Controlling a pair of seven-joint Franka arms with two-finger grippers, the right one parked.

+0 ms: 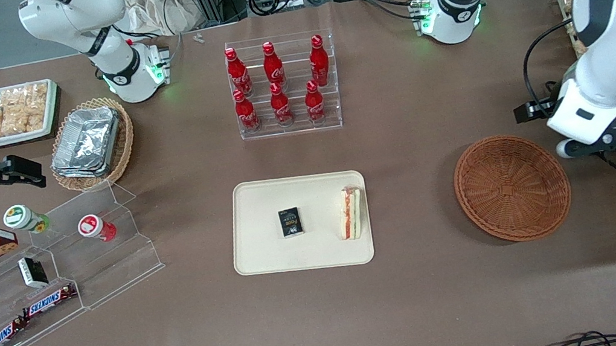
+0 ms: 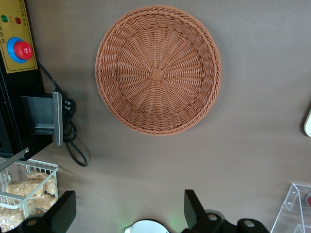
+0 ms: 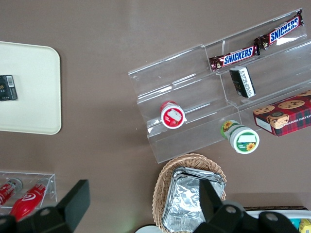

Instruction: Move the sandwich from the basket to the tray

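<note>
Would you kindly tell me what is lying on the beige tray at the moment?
On the tray lie the sandwich and a small black box, apart. Whatever is under them is hidden. The basket is empty; the open gripper hovers above the table beside it.

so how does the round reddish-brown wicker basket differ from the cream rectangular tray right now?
The round reddish-brown wicker basket is woven and holds nothing; the cream rectangular tray is smooth and carries the wrapped triangular sandwich and a small black box. The basket lies toward the working arm's end, the tray mid-table. The left gripper is open above the table beside the basket. Both lie flat on the brown table.
</note>
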